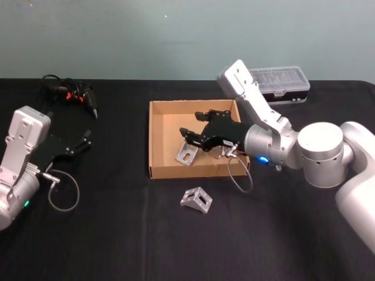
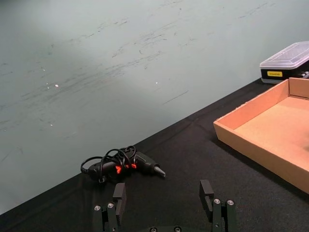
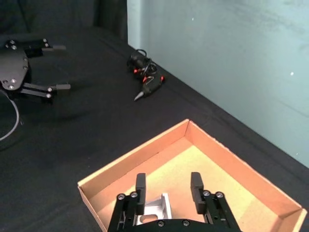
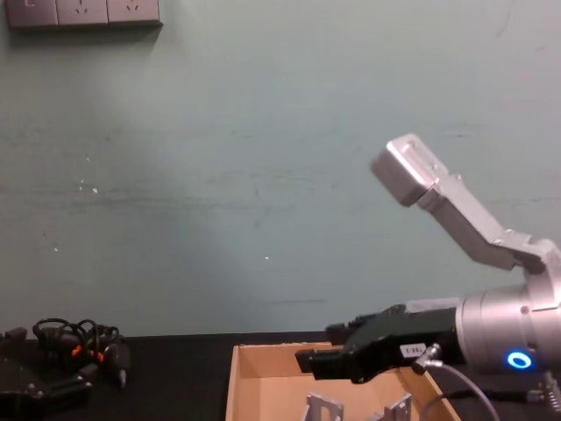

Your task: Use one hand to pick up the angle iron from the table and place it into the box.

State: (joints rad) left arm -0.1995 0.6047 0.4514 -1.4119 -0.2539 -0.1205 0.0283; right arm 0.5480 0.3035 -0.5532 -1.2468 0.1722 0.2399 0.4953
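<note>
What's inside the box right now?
One angle iron lies on the box floor, under the open right claw. A second metal piece seems to sit beside it, mostly covered by the claw.

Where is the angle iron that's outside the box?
Head view: the angle iron lies on the table just in front of the box's near wall, near the right gripper.

Two robot arms, so two claws: one left gripper (image 2: 162,186), one right gripper (image 3: 168,181). One black table (image 1: 117,234). One tan cardboard box (image 1: 153,140). One clear-lidded plastic case (image 1: 281,82), far right. One black corded hand tool (image 1: 73,93), far left. Two sure brackets: one angle iron (image 1: 186,153) in the box and one on the table nearer me (image 1: 196,199). One more grey metal piece (image 4: 396,409) in the box may be a third.
</note>
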